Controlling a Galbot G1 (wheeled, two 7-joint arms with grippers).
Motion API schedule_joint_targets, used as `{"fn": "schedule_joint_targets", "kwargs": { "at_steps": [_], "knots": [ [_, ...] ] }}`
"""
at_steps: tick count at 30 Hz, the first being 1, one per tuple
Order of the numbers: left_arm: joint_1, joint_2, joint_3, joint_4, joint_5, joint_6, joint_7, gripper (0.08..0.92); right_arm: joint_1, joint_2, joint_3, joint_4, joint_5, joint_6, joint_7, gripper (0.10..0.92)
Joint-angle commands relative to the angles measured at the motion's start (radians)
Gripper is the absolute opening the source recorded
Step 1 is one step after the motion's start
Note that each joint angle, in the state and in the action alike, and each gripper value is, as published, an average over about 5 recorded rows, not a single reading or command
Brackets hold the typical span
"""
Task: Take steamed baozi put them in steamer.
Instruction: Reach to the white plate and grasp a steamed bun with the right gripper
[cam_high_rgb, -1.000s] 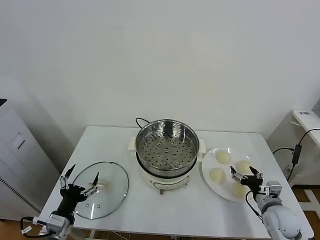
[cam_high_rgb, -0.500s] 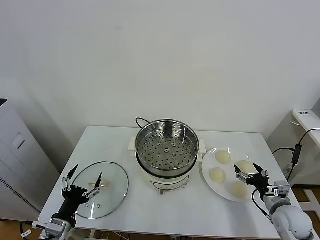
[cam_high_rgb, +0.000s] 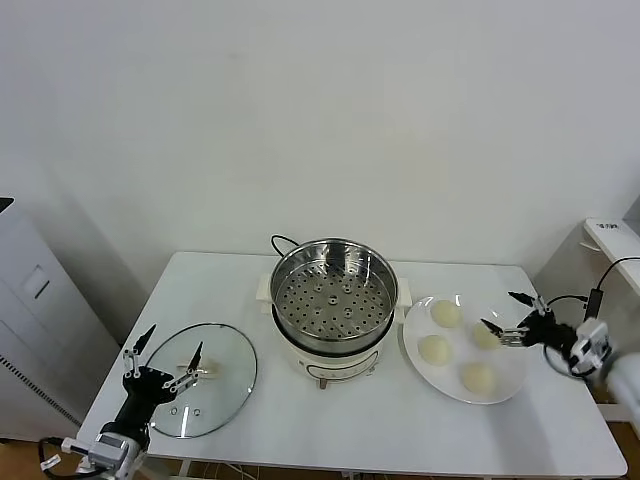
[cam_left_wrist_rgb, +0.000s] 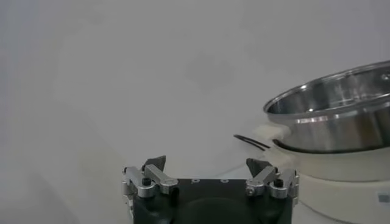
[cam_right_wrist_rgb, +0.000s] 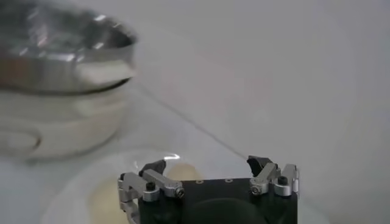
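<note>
Baozi, four pale round soft buns (cam_high_rgb: 446, 313), sit on flat white plate (cam_high_rgb: 512, 385) at 3 o'clock from shiny steel steamer (cam_high_rgb: 334, 300). Right gripper (cam_high_rgb: 512, 318) spread wide, holding nothing, beside farthest-right bun. Left gripper (cam_high_rgb: 160, 363) spread wide over round glass lid (cam_high_rgb: 232, 375) at 9 o'clock.

White tabletop (cam_high_rgb: 300, 420) set against a plain white wall (cam_high_rgb: 320, 120). Grey cabinet (cam_high_rgb: 30, 330) seen at far left; white unit (cam_high_rgb: 600, 260) with black cables at far right.

Almost no bare table (cam_high_rgb: 450, 425) lies between steamer (cam_high_rgb: 334, 300) and plate (cam_high_rgb: 415, 330); the glass lid (cam_high_rgb: 200, 379) fills the left side.
</note>
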Motion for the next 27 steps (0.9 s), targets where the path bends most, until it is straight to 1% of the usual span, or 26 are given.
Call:
{"fn": "schedule_joint_targets", "kwargs": {
  "at_steps": [1, 5, 11, 16, 21, 27],
  "knots": [
    [-0.043, -0.010, 0.002, 0.010, 0.013, 0.016, -0.010, 0.823, 0.560, -0.128, -0.431, -0.166, -0.362, 0.062, -0.461, 0.823],
    [-0.053, -0.010, 0.004, 0.016, 0.028, 0.020, -0.018, 0.823, 0.818, -0.033, -0.677, -0.268, -0.457, 0.073, -0.536, 0.823],
    [-0.059, 0.002, -0.004, 0.018, 0.027, 0.026, -0.021, 0.823, 1.002, 0.162, -0.851, -0.436, -0.502, 0.080, -0.543, 0.823],
    [-0.061, -0.004, -0.006, 0.019, 0.027, 0.030, -0.021, 0.823, 1.023, 0.317, -0.889, -0.567, -0.572, 0.117, -0.512, 0.823],
    [-0.062, -0.005, -0.006, 0.020, 0.028, 0.037, -0.023, 0.823, 0.981, 0.386, -0.892, -0.641, -0.606, 0.135, -0.473, 0.823],
    [-0.061, 0.004, -0.009, 0.018, 0.028, 0.041, -0.026, 0.823, 0.910, 0.455, -0.775, -0.737, -0.751, 0.206, -0.412, 0.823]
  ]
}}
